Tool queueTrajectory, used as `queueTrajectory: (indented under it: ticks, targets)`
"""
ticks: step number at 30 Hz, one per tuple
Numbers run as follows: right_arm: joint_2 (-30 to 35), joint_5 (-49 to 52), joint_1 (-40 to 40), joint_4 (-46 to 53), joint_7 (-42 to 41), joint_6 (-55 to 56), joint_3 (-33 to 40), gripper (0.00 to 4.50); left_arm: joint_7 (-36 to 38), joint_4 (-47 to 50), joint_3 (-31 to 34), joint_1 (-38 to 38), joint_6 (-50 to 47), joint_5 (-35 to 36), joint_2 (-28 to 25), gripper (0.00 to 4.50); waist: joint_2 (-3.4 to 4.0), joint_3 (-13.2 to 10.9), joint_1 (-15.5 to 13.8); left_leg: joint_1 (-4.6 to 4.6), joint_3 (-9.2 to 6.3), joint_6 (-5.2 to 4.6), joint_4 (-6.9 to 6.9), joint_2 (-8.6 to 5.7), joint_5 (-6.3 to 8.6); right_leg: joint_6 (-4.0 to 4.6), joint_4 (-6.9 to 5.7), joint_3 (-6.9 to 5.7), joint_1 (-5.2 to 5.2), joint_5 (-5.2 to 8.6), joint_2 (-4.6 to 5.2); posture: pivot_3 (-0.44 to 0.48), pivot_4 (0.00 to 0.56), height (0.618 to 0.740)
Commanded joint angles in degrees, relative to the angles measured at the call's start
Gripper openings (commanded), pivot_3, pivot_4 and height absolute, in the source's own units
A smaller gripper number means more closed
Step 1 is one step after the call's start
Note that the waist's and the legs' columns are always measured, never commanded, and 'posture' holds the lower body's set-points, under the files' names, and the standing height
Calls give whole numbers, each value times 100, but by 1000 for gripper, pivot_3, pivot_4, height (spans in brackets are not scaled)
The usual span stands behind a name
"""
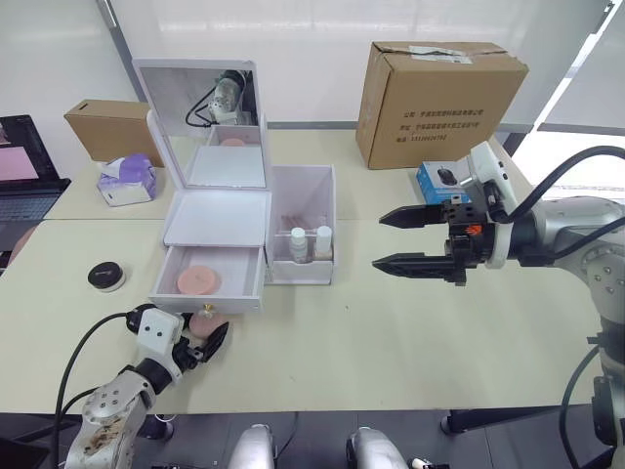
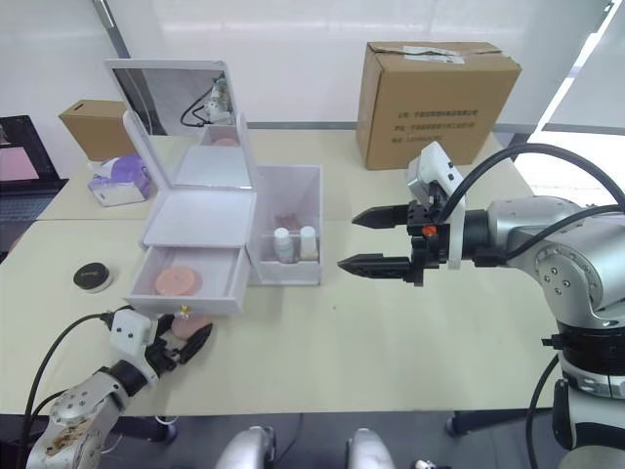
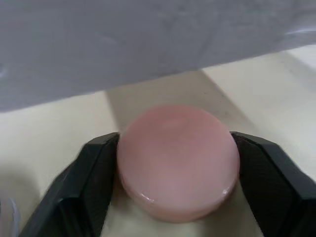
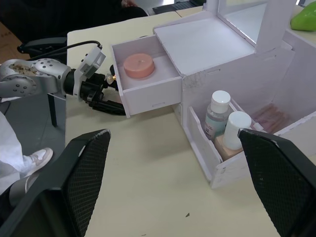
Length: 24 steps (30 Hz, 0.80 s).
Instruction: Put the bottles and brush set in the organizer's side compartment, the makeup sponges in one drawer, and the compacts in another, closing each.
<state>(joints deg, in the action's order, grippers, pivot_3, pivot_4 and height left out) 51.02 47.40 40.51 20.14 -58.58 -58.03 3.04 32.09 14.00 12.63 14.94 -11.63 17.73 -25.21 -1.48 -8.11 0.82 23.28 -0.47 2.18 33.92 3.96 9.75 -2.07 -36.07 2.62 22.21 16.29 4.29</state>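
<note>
Far left on the pale tabletop (image 1: 410, 332): a round black-lidded compact (image 1: 105, 276), with a second one close by, mostly hidden behind the left gripper. Behind it, a purple tissue pack (image 1: 127, 180) beside a small brown cardboard box (image 1: 109, 127).

Low at the left: left gripper (image 1: 207, 339) with its two black fingers (image 3: 91, 180) closed around a flat round peach-pink makeup sponge (image 3: 177, 158), one finger against each side of the disc's edge, under the front lip of the pulled-out drawer (image 1: 210, 278).

Next, the white plastic cosmetic organizer (image 1: 217, 217), mirror lid raised. Inside the open drawer, a second peach-pink sponge (image 1: 199, 279) lying flat. Joined on its right, the translucent side compartment (image 1: 305, 220), holding a short clear bottle with white cap (image 4: 216, 112), a beige bottle with pale cap (image 4: 233, 133) and, behind them, the pouch of coral-handled brushes (image 4: 270, 116).

Right of centre: right gripper (image 1: 402, 239), raised above the table, fingers spread wide with nothing between them. Beyond it, a large brown cardboard box (image 1: 439, 98).

Likely handling of the held sponge: very light, soft and springy, apt to squash or pop free under a hard pinch; best gripped gently across the rim, as here, then lifted over the drawer front and dropped beside its twin.
</note>
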Motion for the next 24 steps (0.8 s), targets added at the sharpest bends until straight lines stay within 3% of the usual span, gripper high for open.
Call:
queueTrajectory:
  ticks: [1, 5, 11, 14, 17, 20, 24]
  targets:
    - [-34, 42, 110, 34, 0, 107, 91, 4500, 174, 591, 221, 332, -98, 138, -258, 2979, -1, -1, 11, 1, 0, 0, -2, 0, 0, 0, -1, 1, 0, 0, -1, 0, 150, 740]
    - [-158, -10, 225, -71, -54, 187, -44, 4500, 791, 1190, 401, 1062, -769, 870, -689, 2979, 0, -3, 36, -3, 1, 9, -4, 2, 6, 1, -1, 5, 8, 0, -1, 0, 150, 740]
    - [-376, -242, 463, -435, -317, 470, -362, 4500, 1909, 1731, 2477, 2227, -1357, 2673, -1318, 2979, -19, -13, 33, -4, 11, 28, -7, 14, 17, 5, 3, -10, 25, 3, 8, 0, 150, 740]
    - [-488, -280, 570, -555, -406, 567, -410, 4500, 2186, 1767, 3394, 2439, -1865, 3585, -1652, 2979, -12, -17, -11, 1, 19, 42, -7, 14, 26, 6, 6, -12, 31, 4, 14, 0, 150, 740]
    - [-565, -300, 641, -626, -448, 593, -408, 4500, 2490, 1421, 4236, 2231, -2418, 4268, -2357, 2979, -19, -20, -22, 5, 28, 44, -7, 15, 27, 7, 8, -12, 32, 4, 17, 0, 150, 740]
    - [-589, -366, 617, -640, -444, 615, -406, 4500, 2627, 984, 4114, 1480, -2471, 4179, -2997, 2979, -10, -22, -33, 5, 29, 45, -11, 15, 28, 8, 10, -13, 35, 5, 17, 0, 150, 740]
    - [-621, -208, 504, -430, -309, 520, -227, 4500, 2678, 354, 2860, -177, -2289, 3770, -3559, 2979, -6, -23, -14, 5, 32, 45, -11, 14, 28, 11, 9, -11, 34, 3, 13, 0, 150, 740]
